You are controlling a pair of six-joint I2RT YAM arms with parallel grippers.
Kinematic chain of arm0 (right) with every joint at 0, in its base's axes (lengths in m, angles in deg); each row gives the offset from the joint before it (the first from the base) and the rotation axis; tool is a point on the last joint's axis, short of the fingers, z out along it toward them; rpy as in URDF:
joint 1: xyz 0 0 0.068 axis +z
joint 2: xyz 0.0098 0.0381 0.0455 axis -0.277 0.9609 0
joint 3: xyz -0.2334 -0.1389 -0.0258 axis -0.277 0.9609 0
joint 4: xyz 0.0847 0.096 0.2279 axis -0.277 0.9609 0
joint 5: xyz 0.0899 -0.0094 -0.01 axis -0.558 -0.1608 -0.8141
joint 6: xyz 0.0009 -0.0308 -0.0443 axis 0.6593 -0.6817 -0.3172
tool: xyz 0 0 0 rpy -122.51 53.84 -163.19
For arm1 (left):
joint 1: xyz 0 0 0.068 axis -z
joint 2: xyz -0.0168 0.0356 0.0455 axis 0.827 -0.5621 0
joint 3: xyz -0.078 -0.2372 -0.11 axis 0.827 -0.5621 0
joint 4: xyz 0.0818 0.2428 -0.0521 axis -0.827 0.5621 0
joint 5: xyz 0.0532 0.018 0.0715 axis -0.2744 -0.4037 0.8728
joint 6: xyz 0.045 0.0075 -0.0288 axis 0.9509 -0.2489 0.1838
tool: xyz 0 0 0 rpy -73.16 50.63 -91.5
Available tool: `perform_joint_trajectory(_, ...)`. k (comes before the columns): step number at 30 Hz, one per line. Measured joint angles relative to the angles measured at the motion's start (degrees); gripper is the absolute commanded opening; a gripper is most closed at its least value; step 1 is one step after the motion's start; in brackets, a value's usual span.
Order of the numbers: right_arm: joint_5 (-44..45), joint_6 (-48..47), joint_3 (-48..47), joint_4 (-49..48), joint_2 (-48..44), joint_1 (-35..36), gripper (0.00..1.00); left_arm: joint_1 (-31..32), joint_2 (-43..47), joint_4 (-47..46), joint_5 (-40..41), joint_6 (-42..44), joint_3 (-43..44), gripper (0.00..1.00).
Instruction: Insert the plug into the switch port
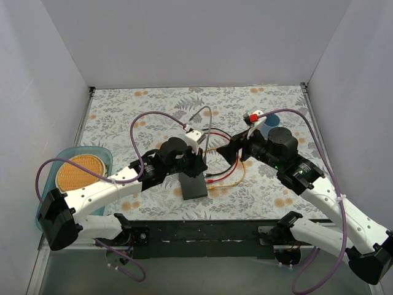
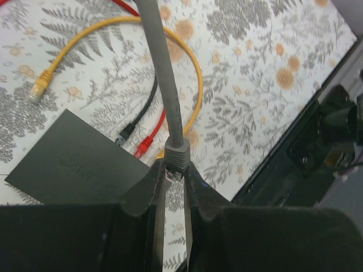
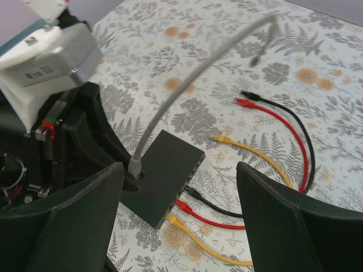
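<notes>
The switch (image 1: 194, 185) is a flat matte-black box on the floral mat; it also shows in the left wrist view (image 2: 74, 161) and the right wrist view (image 3: 167, 170). Its port face (image 3: 195, 169) points toward the right arm. My left gripper (image 2: 174, 173) is shut on the grey plug (image 2: 174, 158) of a grey cable (image 2: 161, 68) and holds it over the switch's far end. My right gripper (image 3: 180, 170) is wide open and empty, above and to the right of the switch (image 1: 232, 152).
Black (image 3: 193, 192), red (image 3: 184, 205) and yellow (image 3: 173, 221) plugs lie at the port face; I cannot tell whether they are inserted. Their cables loop right of the switch (image 1: 224, 175). A blue tray (image 1: 101, 153) holding an orange disc sits at the left edge.
</notes>
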State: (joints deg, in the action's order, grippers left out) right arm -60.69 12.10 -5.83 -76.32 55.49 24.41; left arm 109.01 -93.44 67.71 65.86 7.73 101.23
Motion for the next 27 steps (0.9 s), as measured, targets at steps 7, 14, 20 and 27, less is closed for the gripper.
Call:
perform_joint_trajectory(7,-14.8,-7.2,-0.5,-1.5,3.5,0.0,0.85,0.0,-0.1,7.7,-9.1,6.0,0.7,0.00)
perform_joint_trajectory(14,-25.7,-10.3,-0.5,-4.6,4.6,0.0,0.85,0.0,1.3,9.6,-13.9,7.9,0.7,0.00)
perform_joint_trajectory(20,-34.5,-12.4,-0.5,-4.6,8.5,0.0,0.64,0.0,1.7,9.3,-15.5,8.4,1.8,0.00)
perform_joint_trajectory(27,-40.5,-14.1,-0.5,-2.8,11.8,0.1,0.43,0.0,2.2,9.1,-15.6,8.5,1.8,0.00)
